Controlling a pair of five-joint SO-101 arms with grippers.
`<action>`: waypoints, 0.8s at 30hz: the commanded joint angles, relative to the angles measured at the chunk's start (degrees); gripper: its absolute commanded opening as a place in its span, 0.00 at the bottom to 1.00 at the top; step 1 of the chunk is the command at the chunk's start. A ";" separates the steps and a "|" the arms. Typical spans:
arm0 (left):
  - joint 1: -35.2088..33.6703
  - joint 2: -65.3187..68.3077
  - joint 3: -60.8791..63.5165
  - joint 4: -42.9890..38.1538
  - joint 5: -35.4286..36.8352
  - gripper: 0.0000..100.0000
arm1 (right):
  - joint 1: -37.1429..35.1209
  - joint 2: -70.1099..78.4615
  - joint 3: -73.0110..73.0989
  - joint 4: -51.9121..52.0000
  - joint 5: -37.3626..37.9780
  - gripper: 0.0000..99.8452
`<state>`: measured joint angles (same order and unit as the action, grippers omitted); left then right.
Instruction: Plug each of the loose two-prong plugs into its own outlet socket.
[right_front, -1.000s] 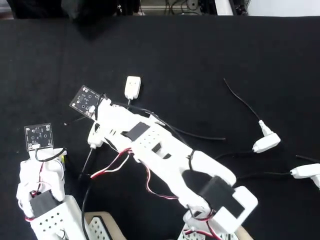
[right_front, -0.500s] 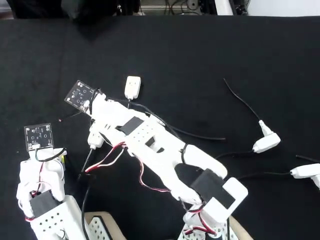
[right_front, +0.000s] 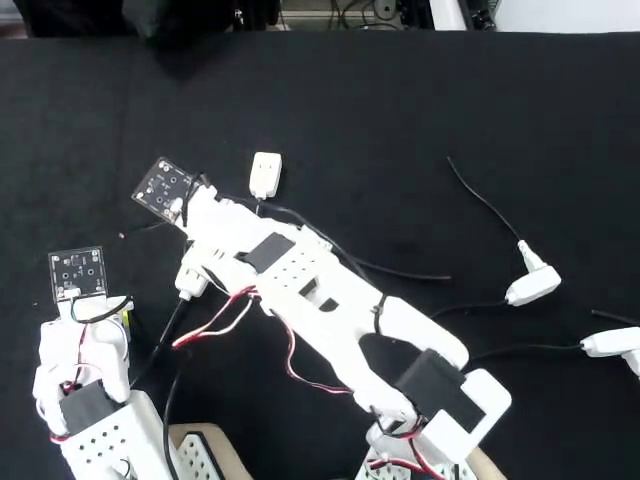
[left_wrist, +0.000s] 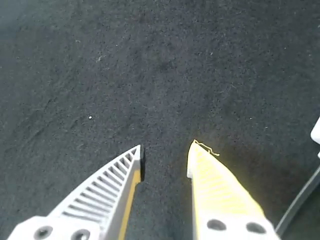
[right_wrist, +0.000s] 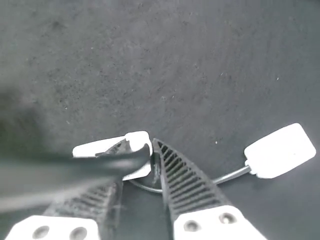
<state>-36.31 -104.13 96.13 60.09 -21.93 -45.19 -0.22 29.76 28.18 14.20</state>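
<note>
My right gripper (right_front: 183, 206), with its own tilted black camera board (right_front: 163, 187), is on the left of the black mat. In the right wrist view the right gripper (right_wrist: 150, 143) is shut on a small white two-prong plug (right_wrist: 112, 148), with a blurred dark cable across it. A white outlet socket lies just right of that board. A second camera board (right_front: 77, 272) sits lower left, on my left gripper (right_front: 82, 308). The left gripper (left_wrist: 165, 150) hangs open over bare mat. Two more white plugs (right_front: 531, 285) (right_front: 611, 343) lie at the far right.
Thin black cables (right_front: 400, 272) trail across the mat from the plugs, and one loose cable (right_front: 483, 198) lies at right centre. The right arm (right_front: 330, 310) stretches diagonally over the mat's middle. The mat's far edge (right_front: 320, 32) runs along the back.
The right arm pushed up and left, then eased back slightly. The tilted camera board shifted with it, up-left and a little back. The left arm stayed still.
</note>
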 joint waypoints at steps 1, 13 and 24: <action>-0.22 -0.44 1.10 -1.23 0.53 0.16 | -0.97 -2.77 1.27 -2.55 -3.08 0.01; -0.22 -0.44 1.19 -1.23 0.53 0.16 | -0.70 -2.77 3.65 -4.48 -4.66 0.01; -0.22 -0.44 1.19 -1.23 0.53 0.16 | -1.05 -2.15 8.31 -4.66 -11.25 0.01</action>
<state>-36.31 -104.13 96.13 60.09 -21.93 -45.10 -1.89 37.41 23.96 3.74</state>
